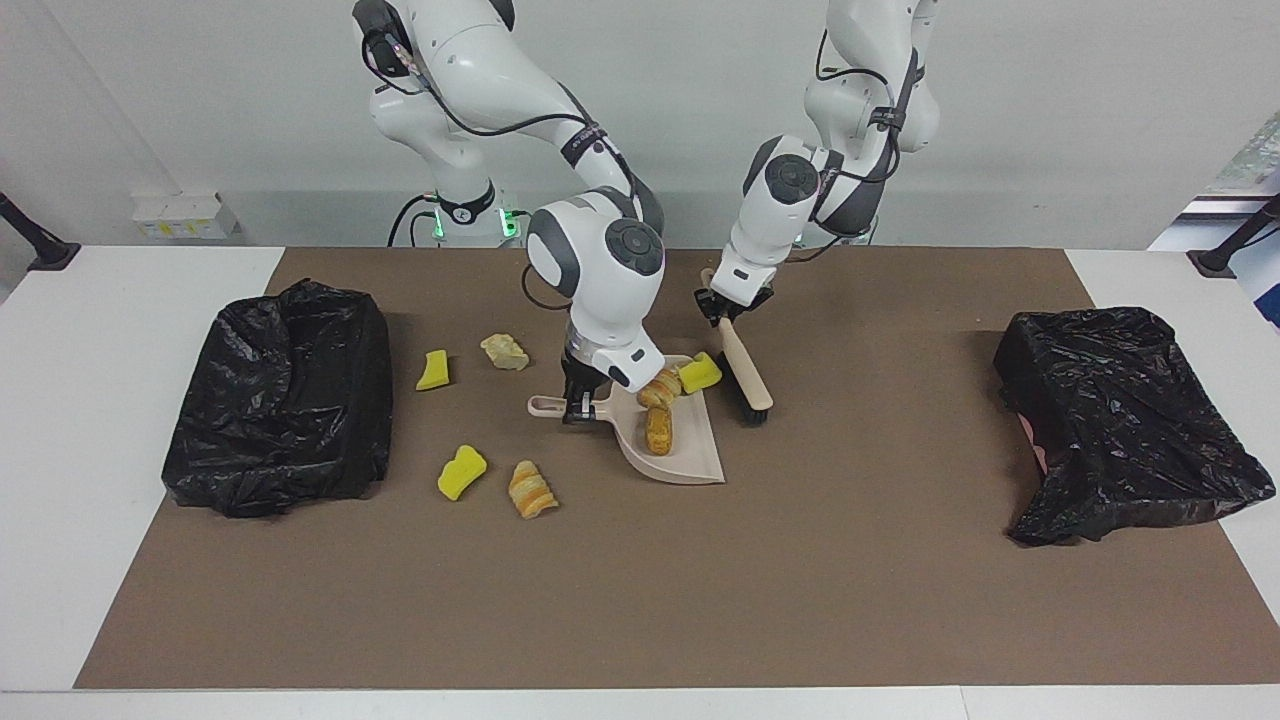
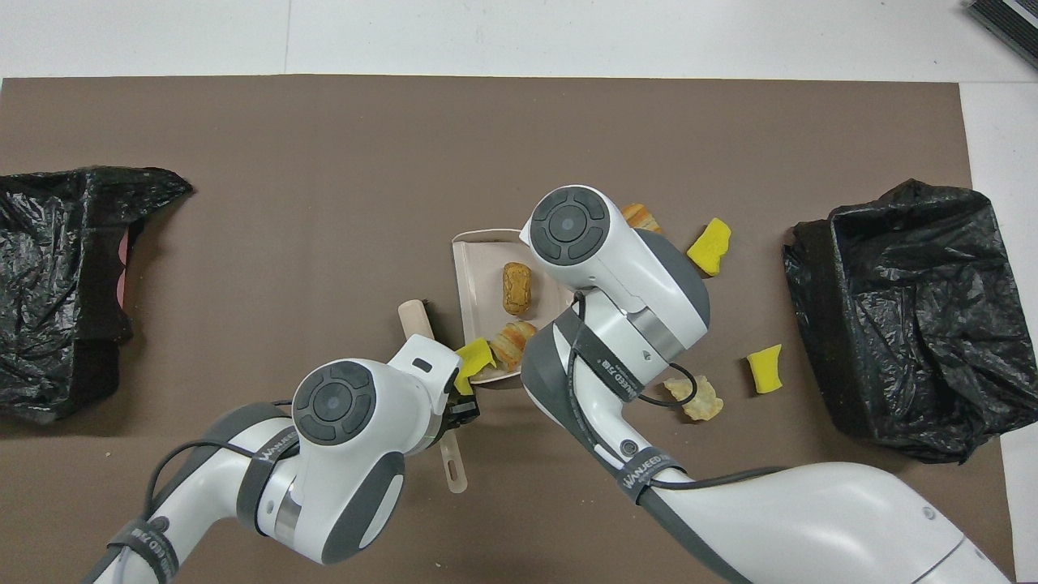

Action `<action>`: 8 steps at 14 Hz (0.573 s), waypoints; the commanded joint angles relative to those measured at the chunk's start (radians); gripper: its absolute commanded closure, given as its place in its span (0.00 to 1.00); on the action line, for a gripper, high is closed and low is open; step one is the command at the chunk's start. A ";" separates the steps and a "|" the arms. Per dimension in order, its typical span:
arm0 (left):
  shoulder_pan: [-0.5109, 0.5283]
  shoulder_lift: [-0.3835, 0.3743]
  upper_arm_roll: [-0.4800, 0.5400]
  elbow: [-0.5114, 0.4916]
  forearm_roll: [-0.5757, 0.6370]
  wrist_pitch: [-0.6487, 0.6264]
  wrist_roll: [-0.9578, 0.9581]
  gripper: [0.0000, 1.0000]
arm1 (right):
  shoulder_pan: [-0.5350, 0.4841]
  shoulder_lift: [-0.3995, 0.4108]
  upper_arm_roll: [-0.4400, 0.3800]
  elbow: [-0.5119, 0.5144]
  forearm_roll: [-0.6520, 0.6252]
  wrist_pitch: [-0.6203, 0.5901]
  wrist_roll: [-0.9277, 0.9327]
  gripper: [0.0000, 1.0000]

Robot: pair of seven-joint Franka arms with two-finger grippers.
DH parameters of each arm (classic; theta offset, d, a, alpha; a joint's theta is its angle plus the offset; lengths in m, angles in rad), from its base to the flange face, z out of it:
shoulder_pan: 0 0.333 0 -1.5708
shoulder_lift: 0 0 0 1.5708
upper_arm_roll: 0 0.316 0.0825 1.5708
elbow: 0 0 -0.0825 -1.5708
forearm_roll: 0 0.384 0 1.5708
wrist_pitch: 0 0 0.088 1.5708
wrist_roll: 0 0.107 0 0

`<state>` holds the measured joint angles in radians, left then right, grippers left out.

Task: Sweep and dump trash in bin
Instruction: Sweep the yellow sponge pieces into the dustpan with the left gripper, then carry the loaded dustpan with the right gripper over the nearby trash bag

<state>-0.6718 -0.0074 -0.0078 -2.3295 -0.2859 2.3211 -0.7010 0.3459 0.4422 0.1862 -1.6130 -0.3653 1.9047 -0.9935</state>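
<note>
My right gripper is shut on the handle of the beige dustpan, which lies on the brown mat. Two tan pastry pieces lie in the pan, and a yellow sponge chunk sits at its rim. My left gripper is shut on the brush handle, tilted, its dark bristles low beside the pan and next to the sponge. More trash lies loose on the mat: two yellow chunks, a tan lump and a croissant.
A bin lined with a black bag stands at the right arm's end of the table, close to the loose trash. A second bag-lined bin stands at the left arm's end. The brown mat covers the middle of the table.
</note>
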 commanded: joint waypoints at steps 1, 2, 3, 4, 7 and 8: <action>-0.045 0.027 0.011 0.055 -0.048 0.023 -0.020 1.00 | -0.015 -0.031 0.004 -0.031 0.023 0.014 -0.044 1.00; -0.042 0.027 0.012 0.053 -0.050 0.023 -0.021 1.00 | -0.015 -0.030 0.004 -0.030 0.023 0.014 -0.044 1.00; -0.028 0.027 0.014 0.052 -0.052 0.020 -0.014 1.00 | -0.015 -0.030 0.004 -0.028 0.023 0.016 -0.044 1.00; -0.019 0.027 0.015 0.047 -0.052 0.012 -0.003 1.00 | -0.016 -0.030 0.004 -0.027 0.023 0.020 -0.044 1.00; 0.040 0.026 0.019 0.038 -0.049 -0.015 -0.008 1.00 | -0.025 -0.028 0.006 -0.024 0.025 0.025 -0.045 1.00; 0.061 0.029 0.022 0.038 -0.049 -0.015 -0.009 1.00 | -0.028 -0.026 0.006 -0.025 0.028 0.025 -0.042 1.00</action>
<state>-0.6453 0.0196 0.0132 -2.2928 -0.3158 2.3229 -0.7150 0.3387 0.4407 0.1857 -1.6129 -0.3653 1.9059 -0.9941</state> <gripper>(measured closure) 0.740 0.683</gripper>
